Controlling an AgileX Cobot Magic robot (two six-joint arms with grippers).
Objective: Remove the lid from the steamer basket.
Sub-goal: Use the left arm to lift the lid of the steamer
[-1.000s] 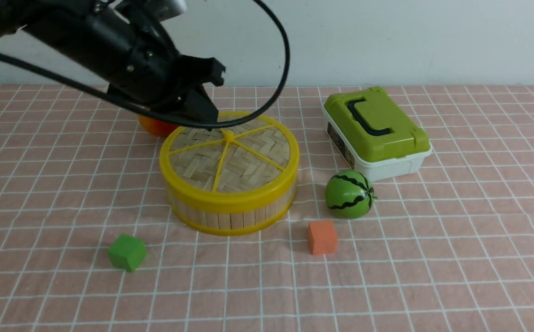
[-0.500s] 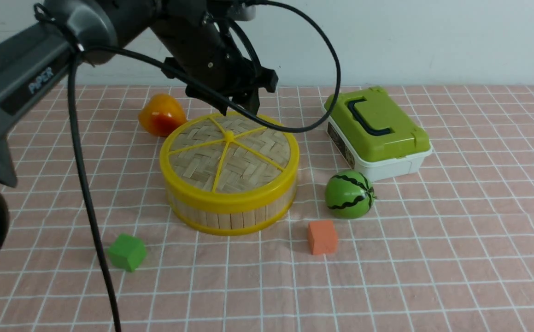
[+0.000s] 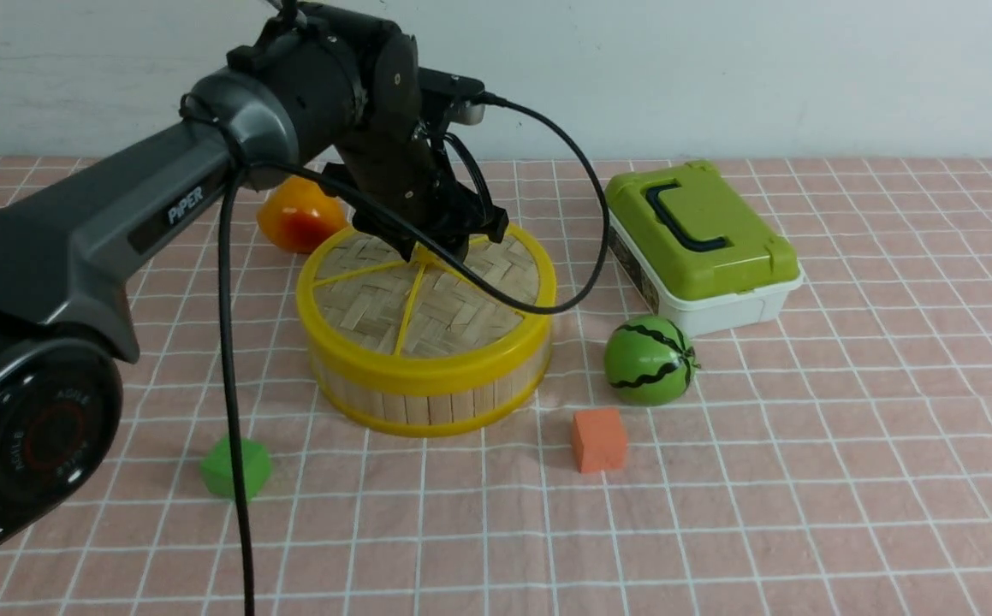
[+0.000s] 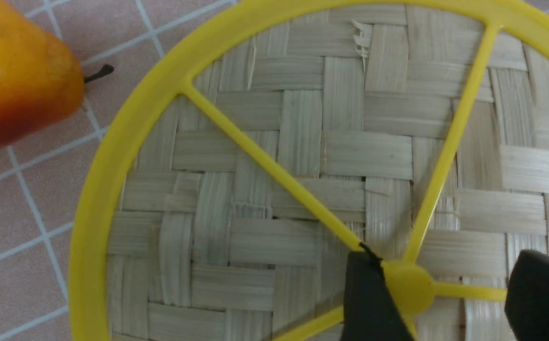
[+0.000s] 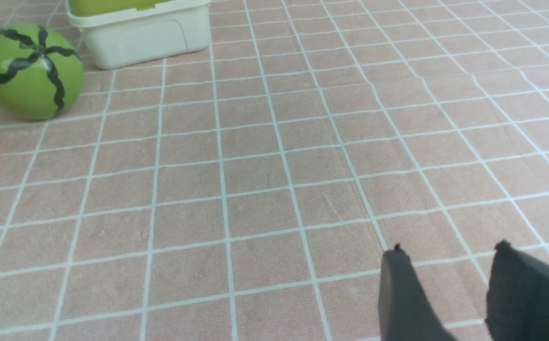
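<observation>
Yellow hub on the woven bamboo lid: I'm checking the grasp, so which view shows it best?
The left wrist view: the yellow plastic hub appears large between open black fingertips. The front view shows it small, partly hidden by the gripper; the right wrist view misses it.

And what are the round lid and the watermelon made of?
The lid looks like dull woven bamboo, since flat strips cross over and under, with smooth yellow rim, probably plastic. The watermelon seems shiny plastic or foam; it has soft highlights.

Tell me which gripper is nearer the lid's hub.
Left. The left gripper is open right over the hub; the right gripper is over bare table, away from it.
</observation>
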